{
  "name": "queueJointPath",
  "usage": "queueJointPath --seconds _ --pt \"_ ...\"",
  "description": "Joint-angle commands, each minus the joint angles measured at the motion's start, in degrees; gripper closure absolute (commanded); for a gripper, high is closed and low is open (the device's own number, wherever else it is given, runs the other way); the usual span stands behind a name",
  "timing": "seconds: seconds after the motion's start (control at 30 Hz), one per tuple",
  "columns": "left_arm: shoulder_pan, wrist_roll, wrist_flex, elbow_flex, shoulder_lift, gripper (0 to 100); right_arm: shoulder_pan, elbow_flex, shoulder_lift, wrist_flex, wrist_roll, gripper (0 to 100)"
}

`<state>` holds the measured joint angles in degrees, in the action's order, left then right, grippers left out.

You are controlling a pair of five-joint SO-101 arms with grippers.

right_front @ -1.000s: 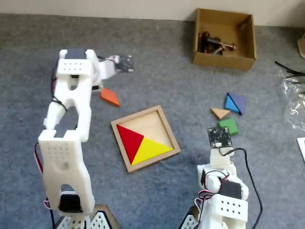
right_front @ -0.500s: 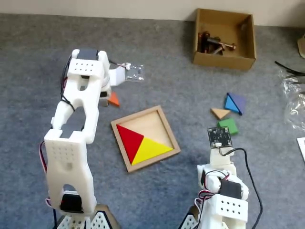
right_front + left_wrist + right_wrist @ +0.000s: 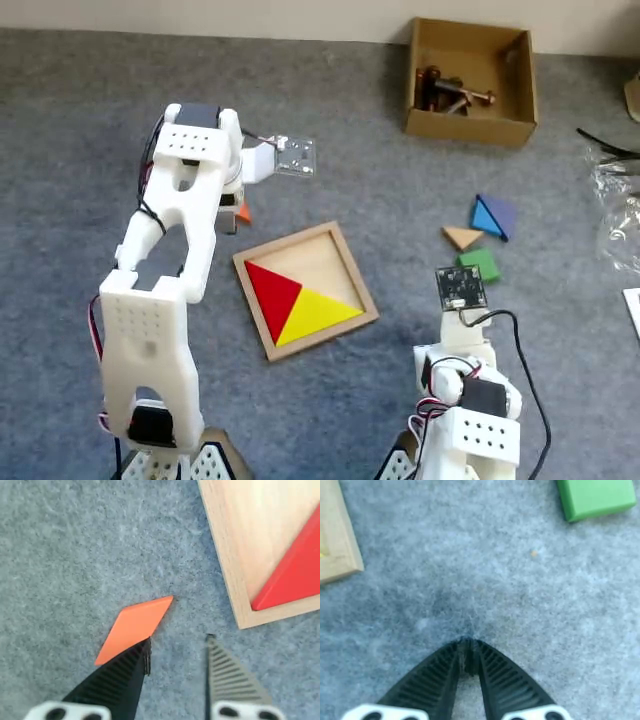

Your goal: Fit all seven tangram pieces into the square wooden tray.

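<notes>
While the left arm (image 3: 165,260) stretches out over the gray carpet (image 3: 350,170), the square wooden tray (image 3: 286,242) lies in the middle and a cardboard box (image 3: 470,125) sits far right. A red triangle (image 3: 272,287) and a yellow triangle (image 3: 315,312) lie in the tray. The left gripper (image 3: 177,647) has its fingers wide apart, and one tip is beside the orange piece (image 3: 134,627), which lies flat just left of the tray. The right gripper (image 3: 468,652) is pinched closed on nothing, near the green square (image 3: 595,497). A blue triangle (image 3: 485,217) and a tan triangle (image 3: 462,237) lie farther right.

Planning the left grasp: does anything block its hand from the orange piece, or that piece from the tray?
Nothing visible. The left hand is right at the orange piece; bare carpet separates it from the tray.
</notes>
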<state>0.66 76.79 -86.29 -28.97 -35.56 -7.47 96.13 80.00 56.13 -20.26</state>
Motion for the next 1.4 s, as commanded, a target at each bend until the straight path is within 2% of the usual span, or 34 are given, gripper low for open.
queueJointPath --seconds 0.0,0.27,0.63,1.07,1.37 --pt "1.19 12.66 2.64 -2.33 3.30 80 -1.71 1.27 -0.13 -1.54 -0.70 98.7" --pt "0.84 12.66 12.31 -2.86 -4.70 80 -1.71 1.27 -0.13 -1.54 -0.70 98.7" --pt "-3.21 12.75 17.05 -2.77 -5.76 79 -1.71 1.27 -0.13 -1.54 -0.70 98.7" --pt "-4.62 12.66 20.13 -4.70 -5.93 80 -1.71 1.27 -0.13 -1.54 -0.70 98.7" --pt "-6.02 12.75 22.15 -9.89 -15.52 80 -1.71 1.27 -0.13 -1.54 -0.70 98.7"
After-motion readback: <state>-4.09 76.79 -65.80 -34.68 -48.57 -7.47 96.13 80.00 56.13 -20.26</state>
